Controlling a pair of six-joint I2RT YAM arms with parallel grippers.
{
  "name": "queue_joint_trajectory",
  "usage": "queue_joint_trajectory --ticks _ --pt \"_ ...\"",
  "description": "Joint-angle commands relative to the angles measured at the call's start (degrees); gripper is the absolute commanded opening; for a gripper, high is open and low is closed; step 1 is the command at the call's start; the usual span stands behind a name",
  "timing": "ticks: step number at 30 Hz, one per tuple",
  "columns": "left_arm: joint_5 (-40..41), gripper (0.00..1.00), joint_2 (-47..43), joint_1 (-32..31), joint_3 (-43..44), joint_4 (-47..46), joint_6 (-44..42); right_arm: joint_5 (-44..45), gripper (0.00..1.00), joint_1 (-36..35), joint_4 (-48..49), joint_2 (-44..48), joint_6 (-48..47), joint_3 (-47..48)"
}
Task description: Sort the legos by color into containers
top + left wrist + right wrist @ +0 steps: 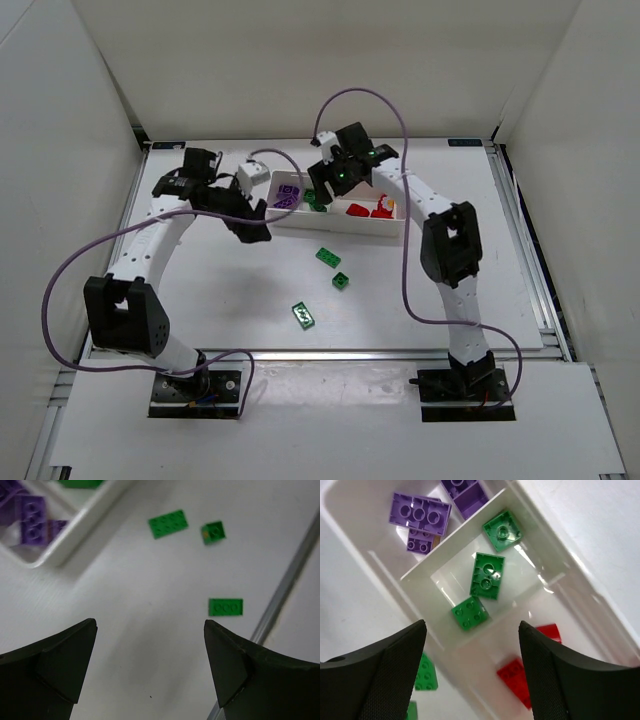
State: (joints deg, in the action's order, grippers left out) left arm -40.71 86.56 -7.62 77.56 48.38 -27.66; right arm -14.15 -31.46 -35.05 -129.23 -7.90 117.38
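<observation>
Sort status: purple legos (pixel 420 514) sit in the upper-left compartment of the right wrist view. The binned green legos (pixel 487 575) (three of them) are in the middle compartment. The red legos (pixel 517 675) are in the lower-right one. All three compartments belong to one white tray (pixel 385 230), so the colour-per-bin scheme is already fixed: purple, green, red, left to right in the top view.

Still out are three loose green legos, lying flat on the table (pixel 220 300) below the tray in the top view. Two are near each other at centre (pixel 328 257) (pixel 341 281). The third is lower left (pixel 303 315), apart from the pair. None touch the tray.

The right gripper (pixel 472 627) hangs over the middle compartment with fingers spread wide and nothing pinched. My read is that it sits there because that's the green bin. The green brick framed between its fingers lies on the bin floor, not in a grip.

The left gripper (pixel 150 630) is also spread wide and empty, just off the tray's purple end. Its camera faces bare table, with all three loose greens in the upper and right part of its frame. It looks staged for a pick, but isn't committed to any one brick.

Judgement: purple and red are done, and green is about half done. The next move needs a descent onto one flat brick.
</observation>
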Motion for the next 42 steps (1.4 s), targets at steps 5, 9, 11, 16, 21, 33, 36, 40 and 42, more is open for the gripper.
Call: queue_joint_trajectory --ticks 5,9,11,16,21,33,36,40,42 --pt "-7.73 0.96 5.27 -9.68 2.77 25.69 -38.94 -0.43 0.79 6.32 0.42 21.9 -2.03 -8.21" --pt "-2.9 0.93 9.14 -14.96 0.41 25.54 -49.4 -4.99 0.79 11.76 -2.65 28.85 -5.01 -17.68" --pt "-2.1 0.92 10.99 -17.42 -0.47 24.13 -57.11 -5.27 0.79 14.13 -3.18 32.44 -6.33 -22.17" --pt "-3.5 0.93 13.54 -20.59 -1.09 23.78 -69.08 -5.62 0.79 18.88 -3.89 36.59 -5.99 -27.28" --pt "-2.45 0.94 11.53 -23.76 -7.5 17.99 -80.17 -4.48 0.79 20.91 -4.94 38.17 -6.6 -28.88" --pt "-1.22 0.92 11.7 -29.12 -14.98 10.25 -83.26 -5.44 0.79 23.12 -5.65 37.3 -5.81 -28.17" --pt "-0.78 0.91 12.66 -30.26 -15.68 8.67 -82.47 -5.62 0.79 23.11 -5.64 37.03 -5.81 -28.0" --pt "-0.51 0.9 14.07 -31.23 -15.77 7.87 -81.33 -5.8 0.78 23.2 -5.82 36.59 -6.07 -27.73" --pt "-0.51 0.9 14.86 -31.32 -15.86 7.78 -81.15 -5.97 0.78 23.2 -6.08 36.5 -6.07 -27.65"
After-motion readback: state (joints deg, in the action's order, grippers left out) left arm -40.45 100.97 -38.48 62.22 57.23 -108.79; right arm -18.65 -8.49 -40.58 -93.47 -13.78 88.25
